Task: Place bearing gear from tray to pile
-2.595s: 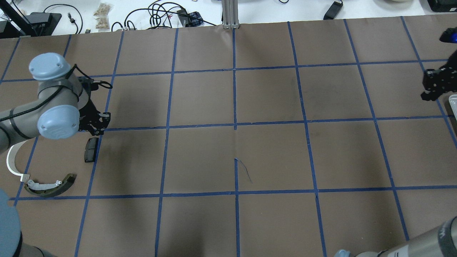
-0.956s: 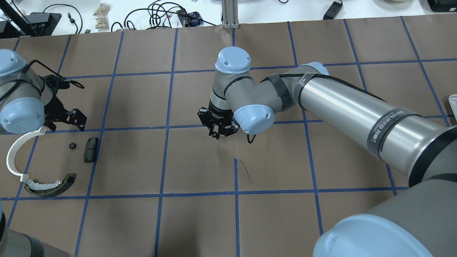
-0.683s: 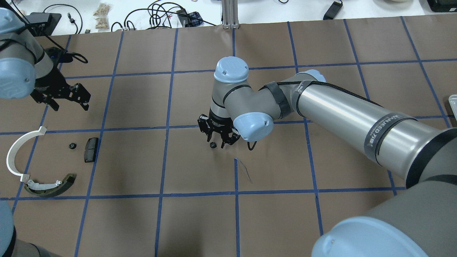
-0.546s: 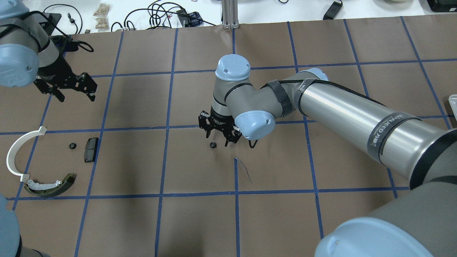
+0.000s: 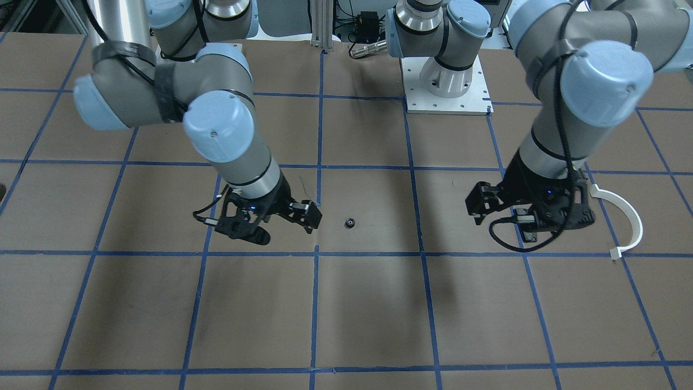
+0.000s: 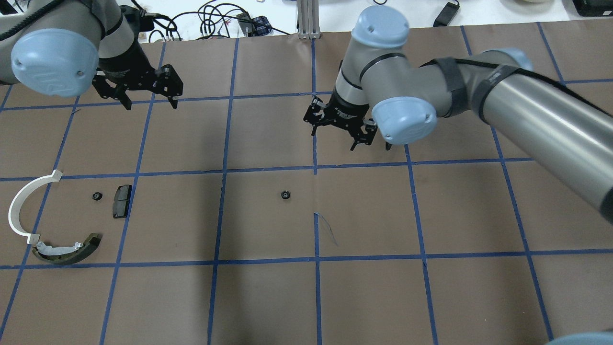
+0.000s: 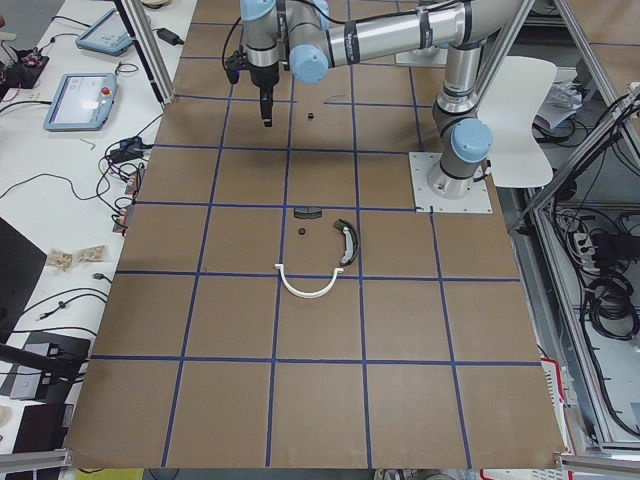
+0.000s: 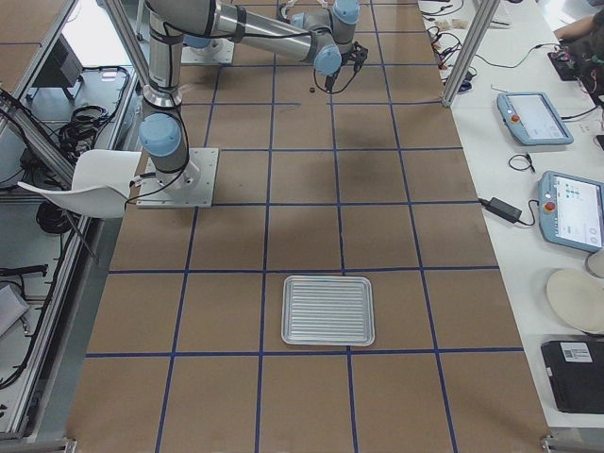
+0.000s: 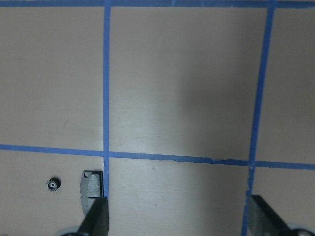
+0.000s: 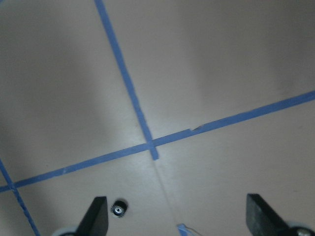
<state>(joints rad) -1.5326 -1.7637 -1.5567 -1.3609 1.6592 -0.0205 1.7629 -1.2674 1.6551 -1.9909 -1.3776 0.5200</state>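
Observation:
A small black bearing gear lies alone on the brown table near its middle; it also shows in the front view and the right wrist view. My right gripper is open and empty, raised beyond the gear. The pile is at the left: a white half-ring strip, an olive-green shoe, a black pad and a second small gear. My left gripper is open and empty, well beyond the pile. The left wrist view shows the pad and that gear.
A ribbed metal tray sits far off toward my right end of the table, with nothing visible on it. Blue tape lines grid the table. Cables and small items lie past the far edge.
My right gripper opened over the table's middle, left the gear lying there, then rose and drew away. My left gripper moved from the pile toward the far side and to the right.

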